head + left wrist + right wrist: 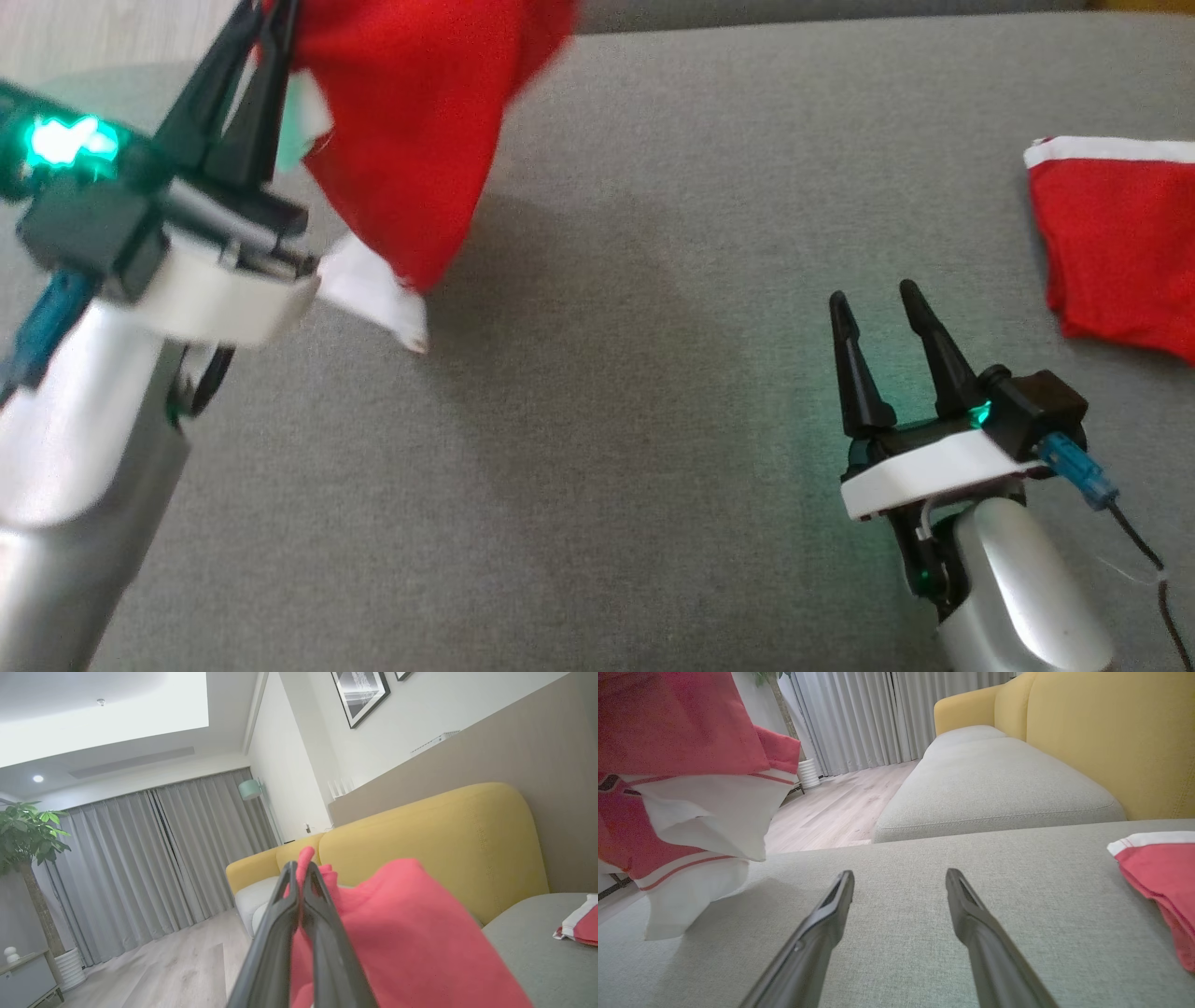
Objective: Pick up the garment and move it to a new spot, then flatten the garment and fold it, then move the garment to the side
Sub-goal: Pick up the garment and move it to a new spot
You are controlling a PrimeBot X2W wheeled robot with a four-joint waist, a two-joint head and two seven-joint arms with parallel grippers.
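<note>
Garment (411, 121) – red cloth with white trim – hangs at the upper left of the head view, raised above the grey cushion (653, 420) and casting a broad shadow on it. Its lowest white corner comes close to the cushion; whether it touches cannot be told. The left gripper (266, 14) grips an upper fold, with its fingers pressed together on the cloth. In the left wrist view the two dark fingers (280, 924) meet at their tips and a ridge of the red cloth (411, 933) rises between them. The right wrist view shows the cloth (682, 742) at the upper left, its white panels drooping toward the cushion.

The right gripper (873, 294) sits at the lower right of the head view, low over the cushion – fingers apart and holding nothing. A second red piece with a white band (1120, 243) lies flat at the right edge, well apart from the raised one. Behind are a yellow sofa back (444, 835), grey curtains (140, 858) and a potted plant (28, 830).
</note>
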